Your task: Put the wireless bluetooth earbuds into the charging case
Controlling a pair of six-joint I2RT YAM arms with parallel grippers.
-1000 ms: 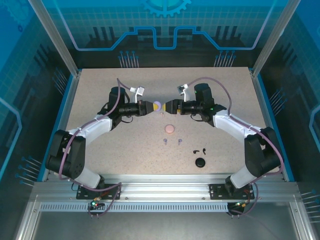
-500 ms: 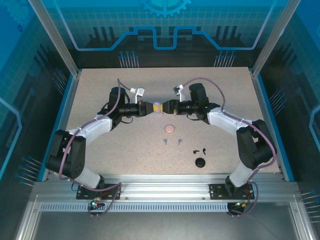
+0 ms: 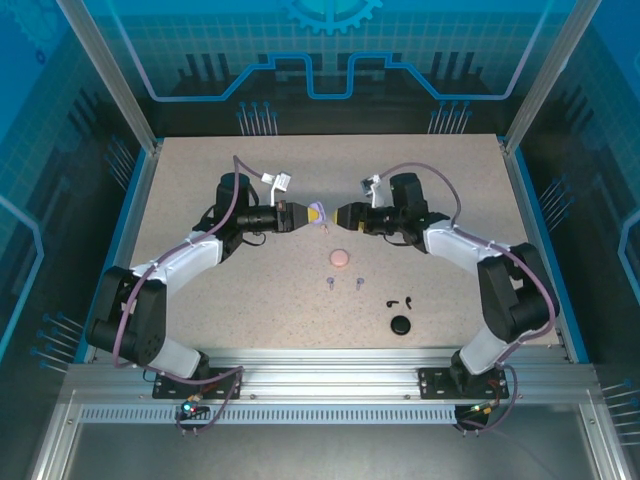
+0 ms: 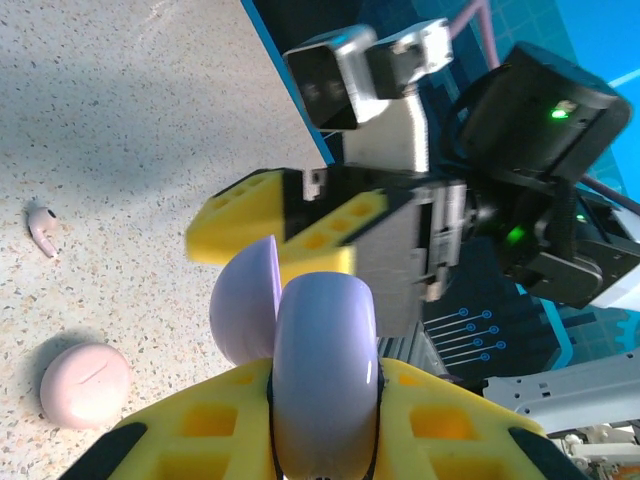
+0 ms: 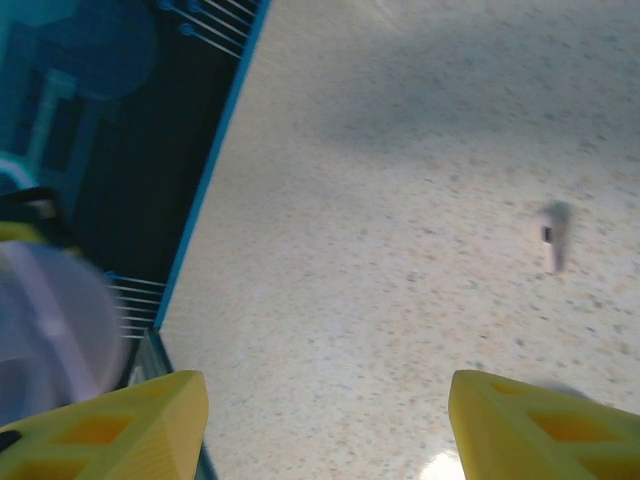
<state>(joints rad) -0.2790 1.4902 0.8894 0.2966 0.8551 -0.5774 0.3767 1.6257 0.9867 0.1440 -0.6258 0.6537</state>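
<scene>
Two-claw work, reading left to right. Clamping purple case (image 4: 325, 370) on edge in left claw (image 3: 305, 213), shut tight on it, and holding it up over table (image 3: 200, 170) toward the back middle. Showing lid (image 4: 245, 305) swung open now, standing out beside case body. Pulling right claw (image 3: 342, 216) off the case: pressing up against it half a second back, now hanging just beside it with a clear gap, jaws part open, gripping nothing. Reading that as lid-opening step not finished yet, right claw going back to held case. Not seeing into case from these angles, so not calling wells empty or full. Leaving every earbud in sight down on table, none going into any case yet. Spotting single pink earbud (image 4: 42, 228) on table just in front of held case, near pink case (image 3: 339, 258) sitting closed. Not making out a second pink one. Finding purple earbuds (image 3: 330, 284) as a pair closer to arm bases, apart from each other, well apart from both claws. Finding black earbuds (image 3: 391, 302) further right, just behind black case (image 3: 401, 325), also closed. Guessing purple pair as match for open case, but expecting right claw to be heading back to held case next. Watching for trouble pinching tiny stems off flat table, and for case slipping in left claw during pushing in.
</scene>
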